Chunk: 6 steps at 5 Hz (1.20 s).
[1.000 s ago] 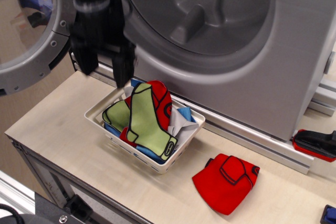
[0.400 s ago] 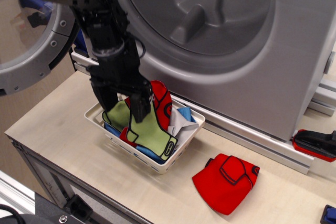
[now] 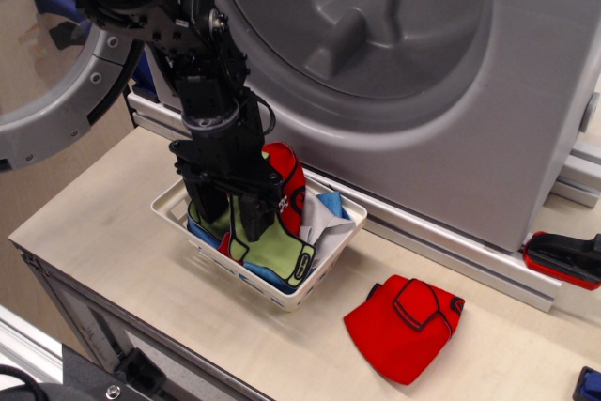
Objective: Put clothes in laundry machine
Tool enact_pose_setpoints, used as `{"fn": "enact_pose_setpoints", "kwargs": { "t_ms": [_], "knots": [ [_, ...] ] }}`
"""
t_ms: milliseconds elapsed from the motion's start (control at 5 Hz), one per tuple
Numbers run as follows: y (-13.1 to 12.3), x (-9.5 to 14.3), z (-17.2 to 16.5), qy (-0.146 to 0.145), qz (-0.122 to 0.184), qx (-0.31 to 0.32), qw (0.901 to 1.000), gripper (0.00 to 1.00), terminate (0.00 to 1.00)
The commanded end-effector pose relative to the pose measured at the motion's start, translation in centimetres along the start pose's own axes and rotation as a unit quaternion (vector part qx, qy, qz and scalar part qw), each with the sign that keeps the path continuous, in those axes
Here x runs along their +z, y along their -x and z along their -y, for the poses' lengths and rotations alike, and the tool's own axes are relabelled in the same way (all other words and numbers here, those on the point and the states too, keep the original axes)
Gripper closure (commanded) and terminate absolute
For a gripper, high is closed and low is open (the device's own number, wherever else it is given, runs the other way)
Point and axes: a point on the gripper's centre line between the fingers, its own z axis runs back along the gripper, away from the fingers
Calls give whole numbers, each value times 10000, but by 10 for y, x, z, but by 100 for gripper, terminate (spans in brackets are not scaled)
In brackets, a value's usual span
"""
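Note:
The white slotted basket (image 3: 282, 299) sits on the wooden table in front of the laundry machine (image 3: 376, 35). The machine's round door (image 3: 56, 91) is swung open to the left. In the basket lie a lime green garment (image 3: 274, 246), a red one (image 3: 289, 178), a blue one (image 3: 331, 204) and a grey one (image 3: 319, 223). My black gripper (image 3: 233, 216) is down inside the basket, its fingers apart and pressed on either side of the lime green garment, hiding part of it. Another red garment (image 3: 404, 321) lies flat on the table to the right of the basket.
A metal rail (image 3: 451, 249) runs along the machine's base behind the basket. A red and black object (image 3: 563, 258) lies at the right edge and a blue object (image 3: 589, 384) at the bottom right corner. The table's front edge (image 3: 113, 312) runs close below the basket.
My gripper has come down from above the basket's back left corner into the basket, onto the lime green garment. The clothes have hardly shifted.

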Motion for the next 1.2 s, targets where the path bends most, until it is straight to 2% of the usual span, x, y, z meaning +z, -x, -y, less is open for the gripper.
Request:
{"fn": "enact_pose_setpoints", "kwargs": {
  "t_ms": [0, 200, 400, 600, 800, 1000],
  "knots": [
    [-5, 13, -4, -264, 164, 59, 9995, 100, 0],
    [-5, 45, -6, -545, 413, 175, 9975, 100, 0],
    [-9, 88, -5, -912, 629, 120, 9938, 100, 0],
    [-18, 129, 10, -840, 1331, 36, 9875, 100, 0],
    [-26, 164, 21, -665, 2141, 67, 9745, 100, 0],
    [-42, 179, 29, -427, 2725, 28, 9612, 100, 0]
  ]
}}
